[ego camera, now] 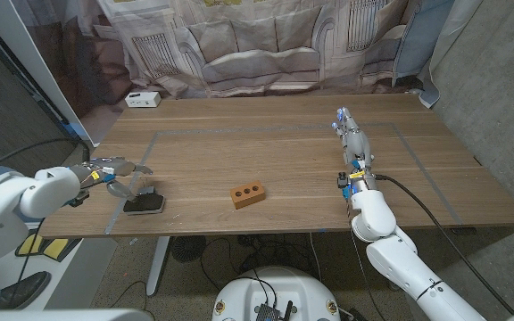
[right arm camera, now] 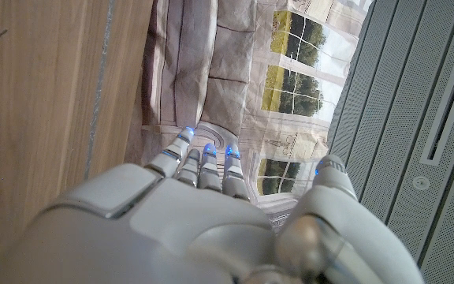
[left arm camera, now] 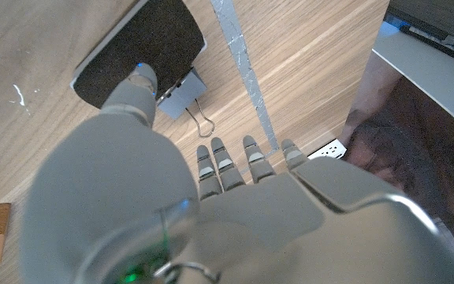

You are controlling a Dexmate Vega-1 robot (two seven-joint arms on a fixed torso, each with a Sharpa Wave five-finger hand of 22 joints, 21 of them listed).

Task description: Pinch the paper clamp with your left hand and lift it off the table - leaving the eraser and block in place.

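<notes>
Item: paper clamp, located at the table's left front, touching the black eraser.

Left hand: poised directly above the clamp, fingers spread, nothing held; clearly the nearer hand.

Clamp's wire handle is seen pointing away from the eraser.

Right hand: well apart, fingers together, empty.

Block: mid-table.
</notes>
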